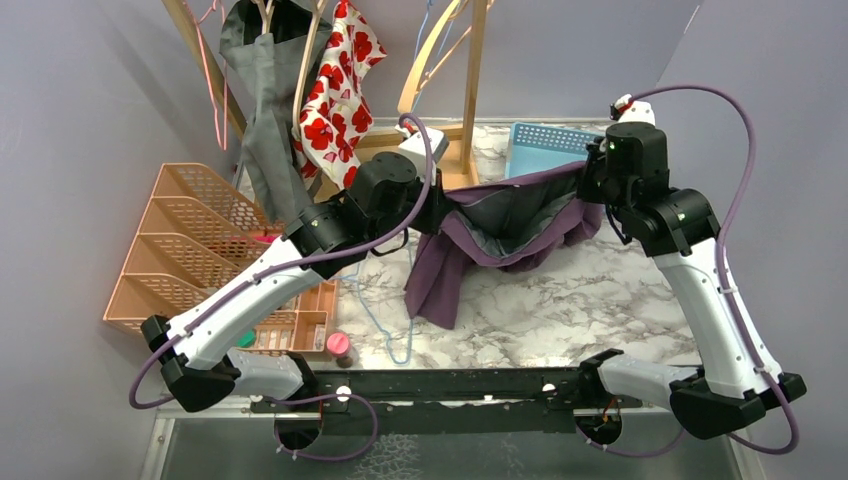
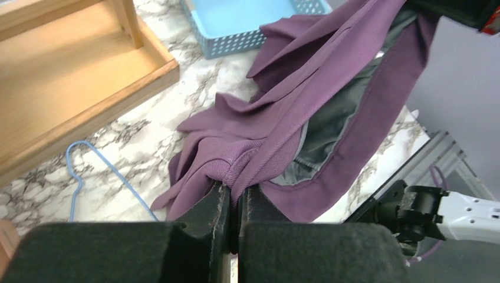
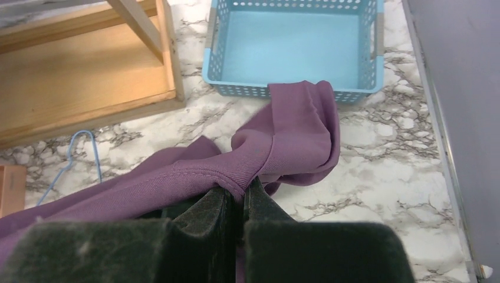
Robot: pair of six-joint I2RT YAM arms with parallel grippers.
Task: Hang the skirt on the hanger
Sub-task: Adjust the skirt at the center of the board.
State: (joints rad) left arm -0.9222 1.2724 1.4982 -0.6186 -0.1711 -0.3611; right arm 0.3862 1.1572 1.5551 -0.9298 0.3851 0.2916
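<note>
A purple skirt with a grey lining hangs stretched between my two grippers above the marble table; its lower part droops onto the table. My left gripper is shut on one end of the skirt's waistband. My right gripper is shut on the other end of the skirt. A thin blue wire hanger lies flat on the table near the left arm; it also shows in the left wrist view and the right wrist view.
A wooden clothes rack stands at the back with a grey garment and a red-flowered one. A blue basket sits back right. An orange organiser stands left. A pink-capped bottle is near the front.
</note>
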